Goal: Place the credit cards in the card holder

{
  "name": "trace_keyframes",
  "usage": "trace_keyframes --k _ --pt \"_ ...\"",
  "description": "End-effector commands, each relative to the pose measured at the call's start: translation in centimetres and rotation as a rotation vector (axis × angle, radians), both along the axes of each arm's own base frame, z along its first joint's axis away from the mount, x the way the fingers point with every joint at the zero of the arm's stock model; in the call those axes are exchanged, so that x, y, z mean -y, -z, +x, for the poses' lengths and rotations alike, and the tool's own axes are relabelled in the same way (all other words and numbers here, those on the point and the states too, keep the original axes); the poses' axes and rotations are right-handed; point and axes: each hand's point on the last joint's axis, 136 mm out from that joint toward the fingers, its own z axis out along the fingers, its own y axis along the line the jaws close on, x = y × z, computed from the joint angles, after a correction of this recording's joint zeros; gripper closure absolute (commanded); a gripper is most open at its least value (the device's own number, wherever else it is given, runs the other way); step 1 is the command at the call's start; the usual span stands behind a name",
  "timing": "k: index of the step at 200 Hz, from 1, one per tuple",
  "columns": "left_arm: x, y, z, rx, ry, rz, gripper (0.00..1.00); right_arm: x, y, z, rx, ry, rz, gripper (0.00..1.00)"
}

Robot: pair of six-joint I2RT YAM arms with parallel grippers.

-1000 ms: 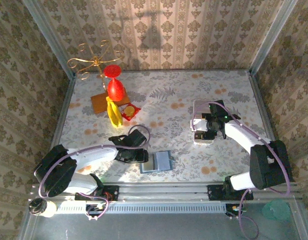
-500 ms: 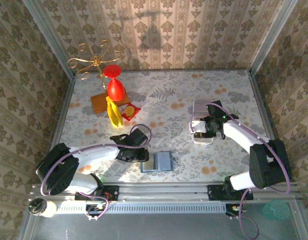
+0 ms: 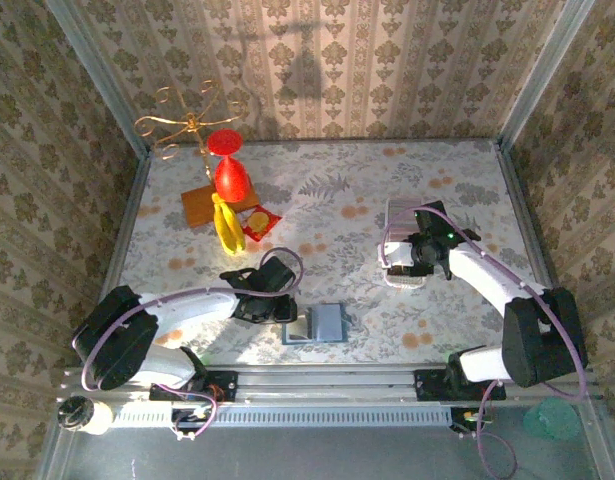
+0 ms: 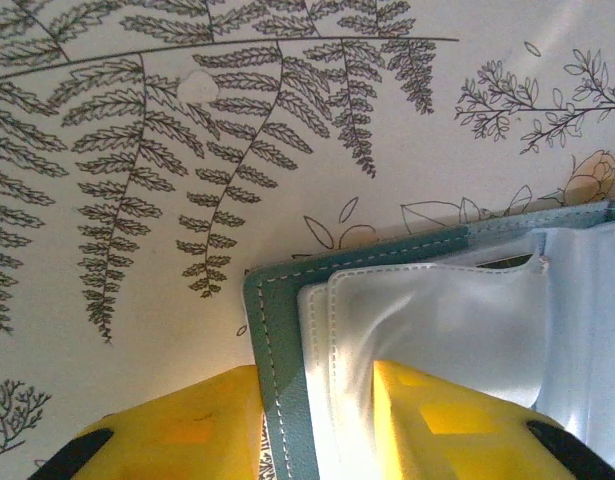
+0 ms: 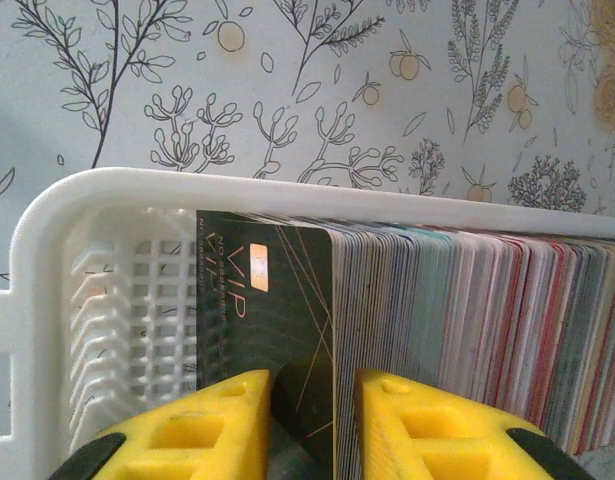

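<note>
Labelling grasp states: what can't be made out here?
- Left wrist: left claw straddles an edge of the card holder; its cover and sleeves hide the contact, pinch unclear.
- Right wrist: right claw straddles the VIP card; fingers hide its lower edge, pinch unclear.
- Top external: cards in the white basket too small to count.

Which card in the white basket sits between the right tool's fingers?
The dark VIP card at the row's left end; the other cards are packed to its right.

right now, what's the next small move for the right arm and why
Probably squeeze the right gripper onto the dark VIP card: its fingers straddle it at the end of the row in the white basket, firm grip unclear, and the left gripper holds the card holder.
</note>
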Motion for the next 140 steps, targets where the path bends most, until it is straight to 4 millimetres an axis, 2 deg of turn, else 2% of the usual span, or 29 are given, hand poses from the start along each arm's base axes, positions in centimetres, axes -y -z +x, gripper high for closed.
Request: trace_keyframes --k 1,70,113,140 --pt "-0.5 0.8 -0.7 -0.027 0.033 0.030 0.68 0.5 -1.3 0.6 0.049 -0.002 -0.031 0.75" --pt "-0.5 0.3 -0.6 -0.016 0.040 0.025 0.66 0.7 -2.1 0.4 0.059 0.014 -0.034 0.84" --pt "-0.6 -0.6 -0.5 0.014 0.038 0.003 0.58 0.4 -3.3 -0.4 0.060 0.043 0.012 0.92" --pt "-0.8 -1.4 -0.4 0.027 0.034 -0.013 0.54 -0.3 -3.8 -2.5 -0.010 0.039 0.071 0.95"
